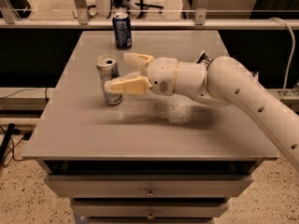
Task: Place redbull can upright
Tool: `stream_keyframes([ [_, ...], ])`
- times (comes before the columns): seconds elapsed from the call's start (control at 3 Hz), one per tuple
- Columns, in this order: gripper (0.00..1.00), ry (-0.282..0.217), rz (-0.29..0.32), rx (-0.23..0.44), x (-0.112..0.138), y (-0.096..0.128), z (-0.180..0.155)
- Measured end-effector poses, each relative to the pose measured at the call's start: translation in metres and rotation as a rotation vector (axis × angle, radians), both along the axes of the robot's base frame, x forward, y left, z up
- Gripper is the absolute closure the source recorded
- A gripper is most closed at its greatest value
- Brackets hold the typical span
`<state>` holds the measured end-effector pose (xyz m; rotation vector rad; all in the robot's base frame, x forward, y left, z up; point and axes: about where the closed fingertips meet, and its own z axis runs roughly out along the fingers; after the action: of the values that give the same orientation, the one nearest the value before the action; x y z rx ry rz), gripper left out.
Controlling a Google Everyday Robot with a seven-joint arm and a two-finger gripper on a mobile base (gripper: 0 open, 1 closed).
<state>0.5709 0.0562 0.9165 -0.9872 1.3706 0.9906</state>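
The redbull can point(109, 76), silver with an open silver top, stands upright on the grey table point(140, 129), left of centre. My gripper point(116, 71) comes in from the right at can height and is open. Its far finger point(138, 59) ends just right of the can's top. Its near finger point(128, 85) reaches across in front of the can's body. The can sits partly between the spread fingers, and I see no grip on it.
A darker all-blue can point(122, 29) stands upright at the table's back edge, behind the redbull can. A rail with posts point(201, 13) runs behind the table. Drawers point(149, 190) are below the front edge. My arm point(243, 92) crosses the table's right side.
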Motion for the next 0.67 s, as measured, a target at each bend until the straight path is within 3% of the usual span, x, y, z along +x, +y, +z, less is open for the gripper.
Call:
stream_keyframes([
  [0.67, 0.0, -0.033, -0.024, -0.066, -0.0056, -0.0159, 0.0142],
])
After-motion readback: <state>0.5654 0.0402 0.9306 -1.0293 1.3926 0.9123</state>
